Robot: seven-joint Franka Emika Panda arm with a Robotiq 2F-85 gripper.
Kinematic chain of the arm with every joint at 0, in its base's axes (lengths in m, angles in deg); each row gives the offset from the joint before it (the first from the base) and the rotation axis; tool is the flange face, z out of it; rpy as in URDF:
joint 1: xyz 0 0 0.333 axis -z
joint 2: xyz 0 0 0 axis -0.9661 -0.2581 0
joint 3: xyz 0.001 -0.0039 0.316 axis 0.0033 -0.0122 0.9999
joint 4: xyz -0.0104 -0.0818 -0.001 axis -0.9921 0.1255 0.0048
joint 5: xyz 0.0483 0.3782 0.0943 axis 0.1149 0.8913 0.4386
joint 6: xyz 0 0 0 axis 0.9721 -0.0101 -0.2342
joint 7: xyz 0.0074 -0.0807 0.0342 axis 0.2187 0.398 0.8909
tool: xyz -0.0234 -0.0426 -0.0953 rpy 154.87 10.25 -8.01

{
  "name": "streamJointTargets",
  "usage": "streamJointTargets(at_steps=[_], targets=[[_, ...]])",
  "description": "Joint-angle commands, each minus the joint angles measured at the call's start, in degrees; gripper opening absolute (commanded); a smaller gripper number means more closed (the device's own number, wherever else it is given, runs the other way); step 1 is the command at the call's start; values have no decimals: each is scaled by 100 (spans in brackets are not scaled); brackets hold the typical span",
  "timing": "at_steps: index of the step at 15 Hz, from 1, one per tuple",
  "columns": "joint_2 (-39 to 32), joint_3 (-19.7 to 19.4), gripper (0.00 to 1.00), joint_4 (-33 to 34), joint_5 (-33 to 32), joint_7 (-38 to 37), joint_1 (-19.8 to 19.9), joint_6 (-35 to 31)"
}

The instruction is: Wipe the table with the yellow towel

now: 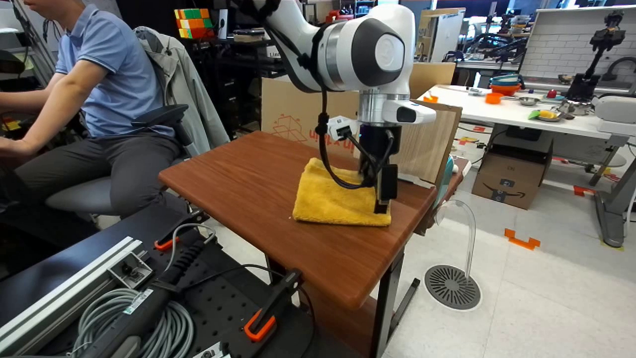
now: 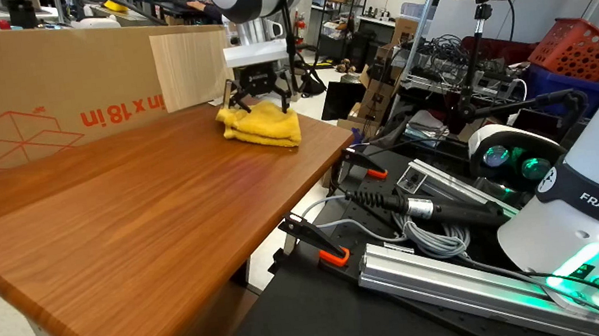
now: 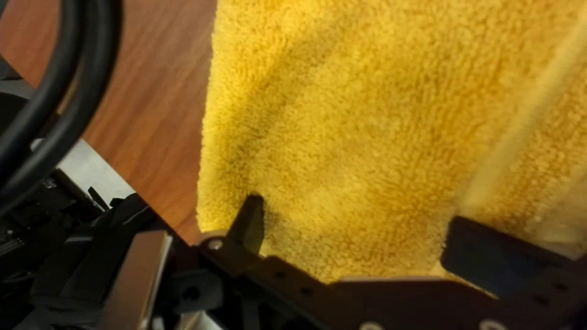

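The yellow towel lies folded and rumpled on the table, in both exterior views. It fills most of the wrist view. The table has a reddish-brown wood-grain top, which also shows in an exterior view and beside the towel in the wrist view. My gripper points down with its fingers spread wide apart. In an exterior view the gripper has its fingertips at the towel's top surface. The gripper is over the towel's end near a table edge. No cloth is visibly pinched.
A cardboard box and a wood-grain board stand upright along a table edge. Black clamps with orange parts sit on the dark bench. A person sits beside the table. Cables hang by my wrist.
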Motion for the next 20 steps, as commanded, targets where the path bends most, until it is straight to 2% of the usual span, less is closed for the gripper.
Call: streamJointTargets(at_steps=[1, 6, 10, 13, 14, 20], targets=[[25, -84, 100, -40, 55, 81, -49, 41], [206, -105, 100, -243, 22, 134, -44, -34], [752, -111, 100, -741, 50, 554, 103, -382], [1182, -111, 100, -1005, 203, 995, 286, -320], [715, -182, 100, -577, 44, 682, 100, -186], [1041, -177, 100, -847, 63, 862, 222, -187]])
